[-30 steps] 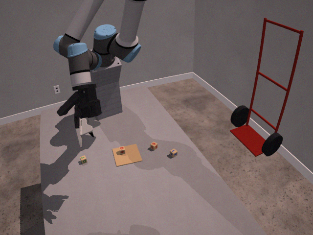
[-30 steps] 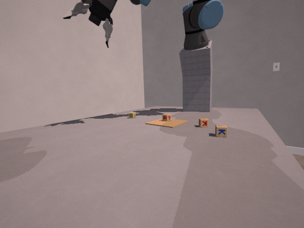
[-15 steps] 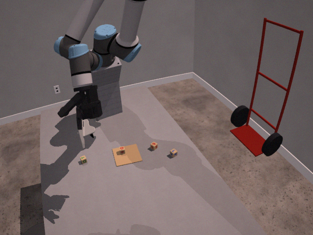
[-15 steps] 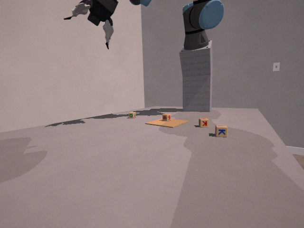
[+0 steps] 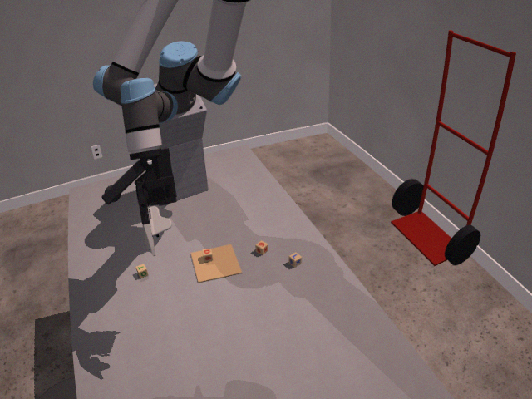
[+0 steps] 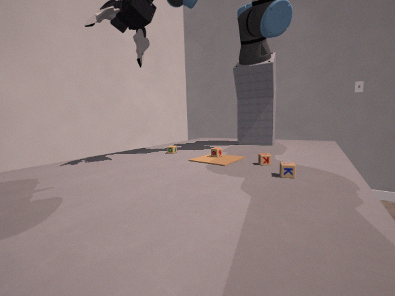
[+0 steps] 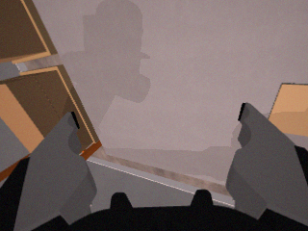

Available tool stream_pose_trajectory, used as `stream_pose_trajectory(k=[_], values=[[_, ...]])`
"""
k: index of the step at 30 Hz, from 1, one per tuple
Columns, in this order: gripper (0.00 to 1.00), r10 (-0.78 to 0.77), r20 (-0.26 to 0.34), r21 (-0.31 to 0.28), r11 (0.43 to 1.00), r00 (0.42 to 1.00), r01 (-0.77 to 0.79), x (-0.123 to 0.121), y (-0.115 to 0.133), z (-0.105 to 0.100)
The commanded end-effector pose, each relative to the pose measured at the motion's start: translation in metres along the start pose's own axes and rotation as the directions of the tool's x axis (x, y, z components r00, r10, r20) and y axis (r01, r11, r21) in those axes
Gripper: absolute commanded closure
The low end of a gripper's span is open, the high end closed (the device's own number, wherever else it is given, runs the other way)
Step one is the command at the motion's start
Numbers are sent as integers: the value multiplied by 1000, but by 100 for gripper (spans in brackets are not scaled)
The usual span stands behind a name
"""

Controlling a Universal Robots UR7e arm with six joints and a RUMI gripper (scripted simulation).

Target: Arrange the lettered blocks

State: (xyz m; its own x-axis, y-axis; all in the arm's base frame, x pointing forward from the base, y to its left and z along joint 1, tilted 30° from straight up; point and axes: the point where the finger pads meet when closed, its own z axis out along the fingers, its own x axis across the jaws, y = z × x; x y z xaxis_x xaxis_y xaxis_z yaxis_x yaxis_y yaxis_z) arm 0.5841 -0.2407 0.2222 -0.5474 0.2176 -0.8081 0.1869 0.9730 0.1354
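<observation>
Item: gripper (image 5: pixel 155 232), jaws spread wide and holding nothing, hung high over the counter (image 5: pixel 240 343) near its pedestal-end edge, apparently poised to descend on a first block.

Item: tan mat (image 5: pixel 216 263), mid-counter, carrying one red-marked block (image 5: pixel 207 254) at its corner nearest the pedestal; a green-marked block (image 5: pixel 142 270) lies apart toward one long edge, a red-marked block (image 5: pixel 261 247) and a blue-marked block (image 5: pixel 295 258) toward the other. Top faces too small to read, so the odd block cannot be told.

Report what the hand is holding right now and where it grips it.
Nothing is held. The hand hangs open high above the table, well apart from all four blocks.
</observation>
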Motion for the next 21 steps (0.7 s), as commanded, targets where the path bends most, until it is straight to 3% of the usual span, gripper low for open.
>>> stream_pose_trajectory(k=[1,9,21], values=[[0,-83,-14,0,997,996,83,0,4,5],[0,-229,-39,-8,974,973,228,3,12,14],[0,-456,-75,-34,890,887,455,9,28,28]])
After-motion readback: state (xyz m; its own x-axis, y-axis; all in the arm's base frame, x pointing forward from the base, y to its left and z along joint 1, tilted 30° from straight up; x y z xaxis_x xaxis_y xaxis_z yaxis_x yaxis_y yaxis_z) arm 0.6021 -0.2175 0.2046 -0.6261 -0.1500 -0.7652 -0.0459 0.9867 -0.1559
